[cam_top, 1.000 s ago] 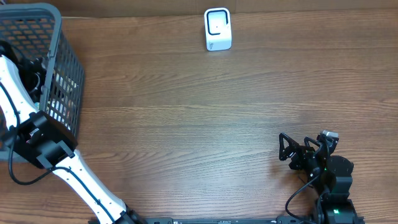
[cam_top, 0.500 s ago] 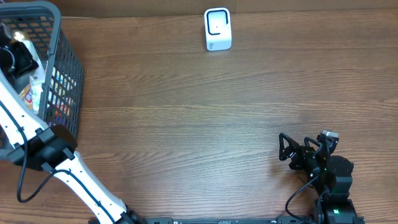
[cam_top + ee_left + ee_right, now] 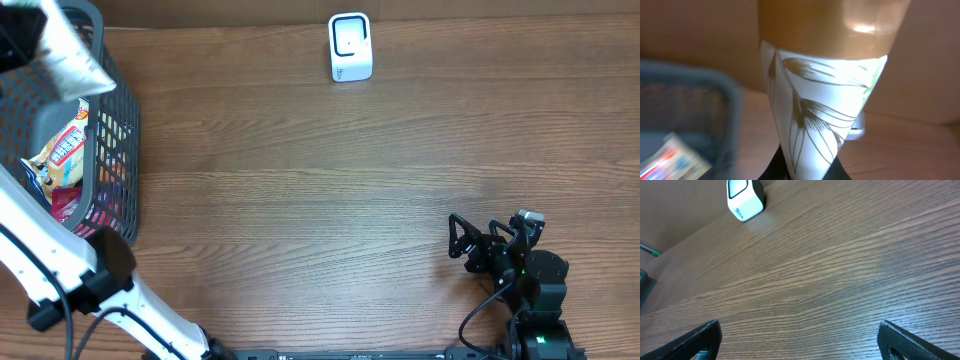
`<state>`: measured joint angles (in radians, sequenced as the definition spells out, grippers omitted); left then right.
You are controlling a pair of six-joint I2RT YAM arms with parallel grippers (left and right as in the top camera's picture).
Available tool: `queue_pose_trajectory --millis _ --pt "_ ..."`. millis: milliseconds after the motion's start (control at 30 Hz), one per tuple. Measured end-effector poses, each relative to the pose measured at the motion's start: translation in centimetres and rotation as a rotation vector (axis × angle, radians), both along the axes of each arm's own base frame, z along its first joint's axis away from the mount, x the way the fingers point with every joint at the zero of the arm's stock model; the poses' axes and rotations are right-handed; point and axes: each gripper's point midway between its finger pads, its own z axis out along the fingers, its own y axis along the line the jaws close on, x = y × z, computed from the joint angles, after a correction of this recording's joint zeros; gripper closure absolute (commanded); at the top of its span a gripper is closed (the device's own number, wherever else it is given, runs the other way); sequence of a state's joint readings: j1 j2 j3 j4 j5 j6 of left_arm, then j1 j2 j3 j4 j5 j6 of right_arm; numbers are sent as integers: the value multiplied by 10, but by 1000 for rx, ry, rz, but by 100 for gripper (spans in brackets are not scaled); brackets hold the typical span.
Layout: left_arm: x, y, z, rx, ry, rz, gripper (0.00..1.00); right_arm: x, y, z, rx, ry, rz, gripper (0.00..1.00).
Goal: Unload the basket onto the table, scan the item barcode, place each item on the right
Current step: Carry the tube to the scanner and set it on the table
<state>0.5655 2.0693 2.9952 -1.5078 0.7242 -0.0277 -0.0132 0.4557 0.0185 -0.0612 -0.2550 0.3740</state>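
White leaf-printed, gold-banded pouch [image 3: 815, 100], clamped in the left gripper [image 3: 809, 167] over the grey mesh basket [image 3: 112, 130], is positioned well left of the white scanner [image 3: 350, 47]; right gripper [image 3: 800, 330] spread, empty.

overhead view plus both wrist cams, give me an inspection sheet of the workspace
surface: wood-grain table
job's things: white scanner standing at the far edge; white pouch with leaf print and gold band, held up above the basket
clutter: grey mesh basket at the left, with a snack packet and other packs inside
grippers: left gripper shut on the pouch; right gripper open and empty, low at the front right
cables: black cable by the left arm; second cable at the right arm's base
surroundings: brown backing beyond the far edge; nothing else seen
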Motion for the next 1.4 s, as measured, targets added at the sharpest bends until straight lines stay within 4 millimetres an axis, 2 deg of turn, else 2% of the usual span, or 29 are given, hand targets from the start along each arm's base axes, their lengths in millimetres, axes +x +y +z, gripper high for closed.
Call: queue_pose_trajectory --millis 100,200,267,367,500,667,800,867,1000,1233,1267,1300,1333,1400 --pt "-10 -47 26 -20 -65 -113 96 0 0 0 0 0 0 0" --pt "-13 -91 34 -37 -81 -229 96 0 0 0 0 -1 0 0" --pt "-11 -120 26 -51 -48 -295 96 0 0 0 0 -1 0 0" --pt "-3 -161 1 -49 46 -371 96 1 0 2 0 -7 0 0" --pt "15 -209 -60 9 244 -438 96 2 0 5 -1 -21 0 0" --pt "39 -265 -159 118 496 -543 96 3 0 6 0 -30 0 0" --pt "44 -307 -232 201 643 -662 96 5 0 11 -1 -51 -1 0" --pt "38 -330 -267 239 714 -734 96 6 -1 13 -5 -60 -7 0" --pt "15 -364 -313 302 818 -862 96 7 -5 13 -12 -61 -25 0" --pt "-48 -394 -381 415 995 -1118 96 9 -7 18 -18 -83 -38 0" --pt "-52 -396 -387 423 1001 -1135 93 10 -7 19 -18 -89 -40 0" --pt "-55 -399 -398 434 1002 -1155 85 10 -8 20 -19 -94 -41 0" --pt "-57 -402 -406 448 999 -1168 73 11 -8 21 -19 -97 -42 0" --pt "-58 -404 -422 482 993 -1180 59 11 -8 21 -20 -98 -42 0"
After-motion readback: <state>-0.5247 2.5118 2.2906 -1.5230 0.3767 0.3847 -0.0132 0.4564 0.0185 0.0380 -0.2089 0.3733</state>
